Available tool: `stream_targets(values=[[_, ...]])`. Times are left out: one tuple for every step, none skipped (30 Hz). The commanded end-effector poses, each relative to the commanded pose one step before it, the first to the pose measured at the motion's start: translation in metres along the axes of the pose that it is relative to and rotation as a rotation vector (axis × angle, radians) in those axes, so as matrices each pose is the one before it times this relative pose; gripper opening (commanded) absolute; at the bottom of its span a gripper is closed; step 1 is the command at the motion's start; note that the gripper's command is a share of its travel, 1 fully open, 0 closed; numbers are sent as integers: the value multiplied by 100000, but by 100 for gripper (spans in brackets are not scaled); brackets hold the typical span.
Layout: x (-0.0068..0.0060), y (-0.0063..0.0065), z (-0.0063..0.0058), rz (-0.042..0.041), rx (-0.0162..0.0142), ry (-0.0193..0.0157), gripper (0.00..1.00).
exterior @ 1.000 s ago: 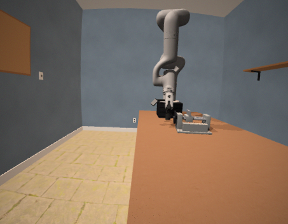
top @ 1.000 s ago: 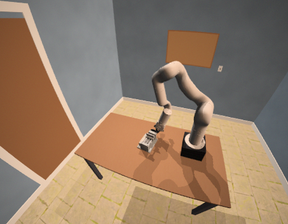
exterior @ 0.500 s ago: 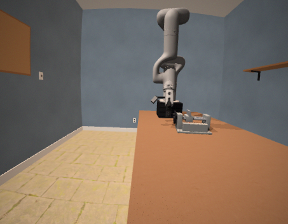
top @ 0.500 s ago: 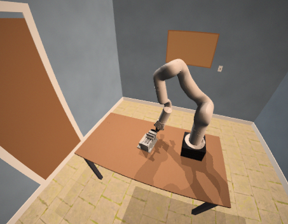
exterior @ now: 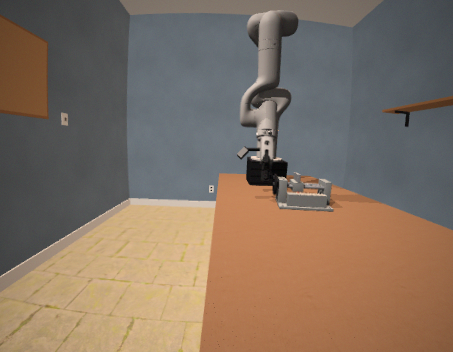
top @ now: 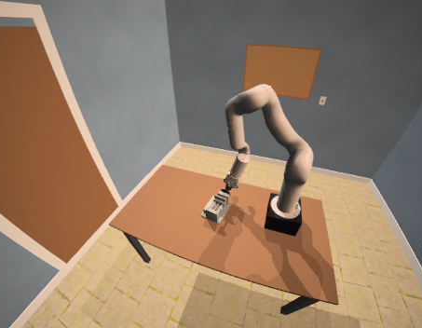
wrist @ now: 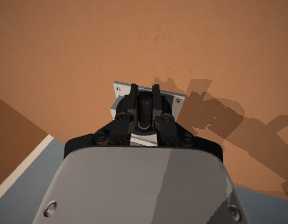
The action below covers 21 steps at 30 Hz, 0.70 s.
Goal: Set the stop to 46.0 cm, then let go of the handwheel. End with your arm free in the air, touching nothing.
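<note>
A small grey stop fixture [top: 216,207] [exterior: 304,194] [wrist: 121,95] with rails stands on the brown table [top: 170,219] [exterior: 317,280] [wrist: 70,60]. Its dark handwheel [wrist: 144,111] sits at the end nearest the arm. My gripper [top: 226,185] [exterior: 266,167] [wrist: 144,93] is at that end of the fixture. In the wrist view its two black fingers are shut on the handwheel, one on each side. The stop's position along the rails is too small to read.
The arm's black base [top: 283,220] [exterior: 256,172] stands on the table beside the fixture. The table's left edge shows in the wrist view, with the wall beyond. A shelf [exterior: 422,106] hangs on the right wall.
</note>
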<state>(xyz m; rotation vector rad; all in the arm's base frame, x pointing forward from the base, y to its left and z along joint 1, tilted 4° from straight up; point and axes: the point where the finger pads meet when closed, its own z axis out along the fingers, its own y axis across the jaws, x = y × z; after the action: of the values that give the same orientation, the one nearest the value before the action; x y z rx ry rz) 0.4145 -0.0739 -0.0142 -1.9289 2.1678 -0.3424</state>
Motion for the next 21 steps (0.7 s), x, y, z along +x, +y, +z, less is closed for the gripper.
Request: stream_targets(values=[[5,-1061,146,-8,276,-5,6],[0,-209,75,0,0,0,6],[0,-187,101,0,0,0,6],[0,-184,105,0,0,0,6],[0,-173,119,0,0,0,6],[0,-161,134,0,0,0,6],[0,-159,137,0,0,0,6],[0,-138,162,0,0,0,6],[0,-137,163,0,0,0,6],[0,-120,184,0,0,0,6],[0,-112,193,0,0,0,6],[0,-95,195,0,0,0,6],[0,0,0,0,0,0,6],[0,0,0,0,0,0,6],[0,-73,196,0,0,0,6],[0,-71,197,0,0,0,6],[0,-36,196,0,0,0,6],[0,-35,196,0,0,0,6],[0,-18,196,0,0,0,6],[0,-1,195,0,0,0,6],[0,0,196,0,0,0,6]])
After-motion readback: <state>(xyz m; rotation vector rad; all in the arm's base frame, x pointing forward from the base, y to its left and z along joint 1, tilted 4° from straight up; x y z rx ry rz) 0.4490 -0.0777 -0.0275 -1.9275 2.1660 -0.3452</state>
